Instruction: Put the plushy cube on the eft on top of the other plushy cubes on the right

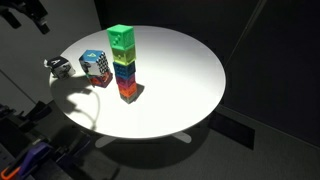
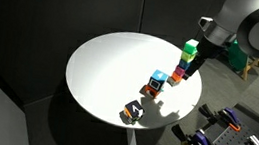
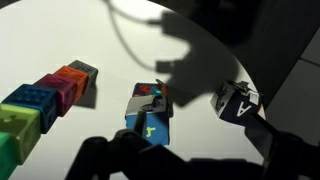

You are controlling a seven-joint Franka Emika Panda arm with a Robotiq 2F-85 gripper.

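Observation:
The small plushy cube, black and white, sits near the table's edge; it also shows in an exterior view and in the wrist view, where one face bears a white letter. The other plushy cubes form a short block with a blue top, checkered side and red bottom, seen also in an exterior view and in the wrist view. My gripper hangs high above the table, open and empty, well apart from both. It shows in both exterior views.
A tall multicoloured tower with a green top stands beside the blue-topped block on the round white table; it also shows in an exterior view and in the wrist view. Robot hardware sits beyond the table's edge.

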